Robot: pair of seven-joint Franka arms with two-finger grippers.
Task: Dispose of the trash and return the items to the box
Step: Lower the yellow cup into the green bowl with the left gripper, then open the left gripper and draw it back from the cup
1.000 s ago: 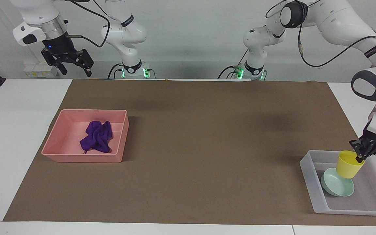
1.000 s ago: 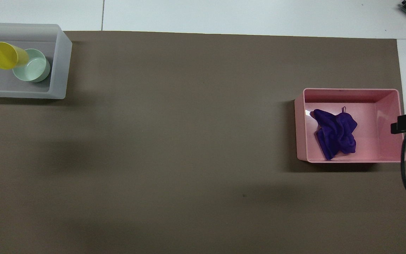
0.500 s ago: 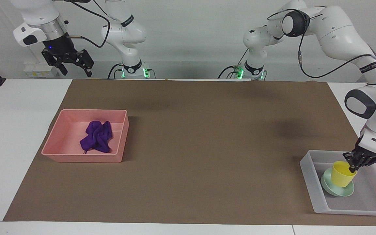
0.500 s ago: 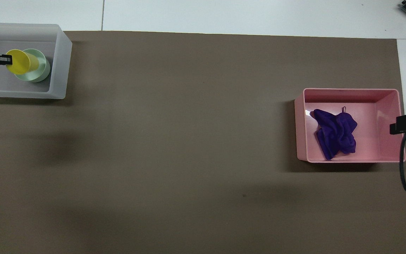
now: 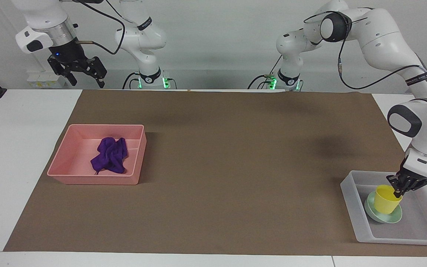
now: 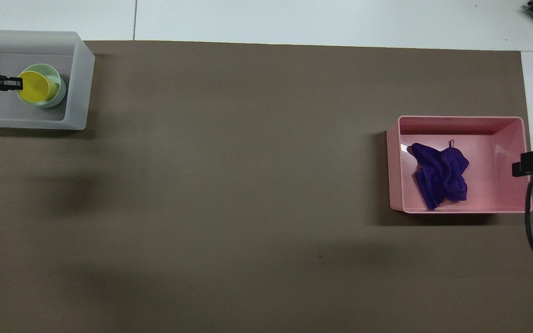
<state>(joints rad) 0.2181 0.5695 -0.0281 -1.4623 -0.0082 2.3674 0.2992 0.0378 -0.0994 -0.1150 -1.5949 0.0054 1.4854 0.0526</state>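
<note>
White tabletop [image 5: 20,163], mostly covered by a brown mat [image 5: 235,167] reaching nearly to both long edges. On the mat, a pink tray [image 5: 65,174] near the right arm's end, and a translucent grey tray [image 5: 354,207] at the corner farthest from the robots, left arm's end.

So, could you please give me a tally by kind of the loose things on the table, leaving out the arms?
Trays: 2, the pink tray and the translucent box
Cups: 1, the yellow cup
Bowls: 1, the mint-green bowl
Rags: 1, the purple rag
Total: 5
</note>
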